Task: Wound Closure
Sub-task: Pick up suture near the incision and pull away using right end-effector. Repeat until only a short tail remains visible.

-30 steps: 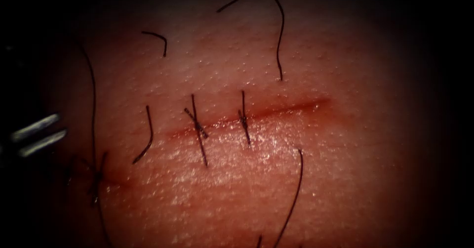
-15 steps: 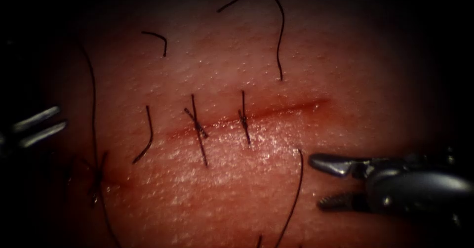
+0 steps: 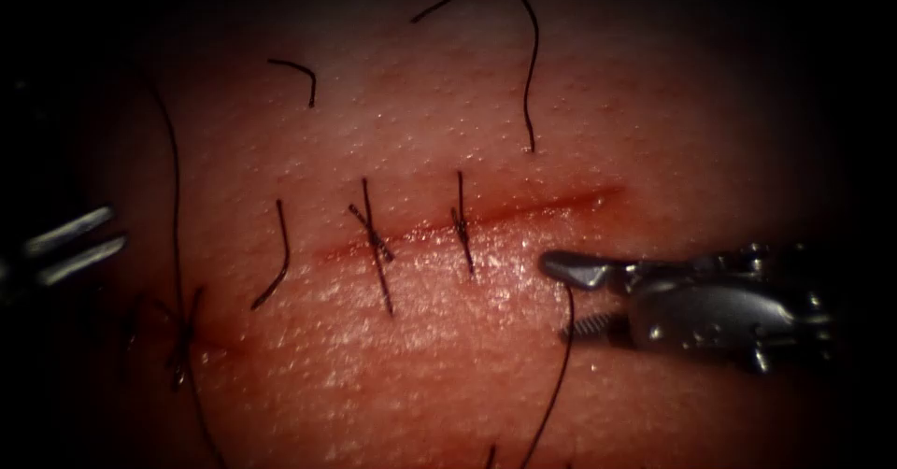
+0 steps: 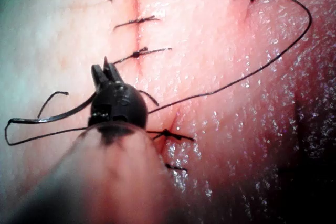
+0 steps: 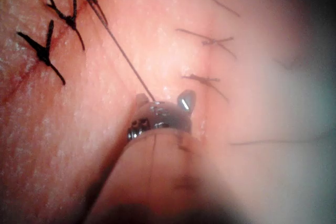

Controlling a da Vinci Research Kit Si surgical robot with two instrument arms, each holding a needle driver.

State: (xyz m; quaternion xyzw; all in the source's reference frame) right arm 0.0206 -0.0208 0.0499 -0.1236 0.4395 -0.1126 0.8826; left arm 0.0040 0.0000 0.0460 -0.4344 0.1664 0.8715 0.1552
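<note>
- Bare pink tissue [image 3: 691, 142] right of the stitched red cut [image 3: 561, 198] lies open.
- A loose black thread [image 3: 557, 376] crosses between the right tool's [image 3: 572, 298] parted jaws.

Endoscope above-front of cut [image 3: 467, 221], wrist views close, sharing stitched tissue [image 4: 220, 51]

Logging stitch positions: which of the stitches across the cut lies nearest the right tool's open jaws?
The rightmost stitch, a short one; the right tool sits just to its right, the longer crossed stitch lies farther left.

pink tissue [image 3: 448, 357], black thread [image 3: 533, 67], red cut [image 3: 523, 209]
</note>
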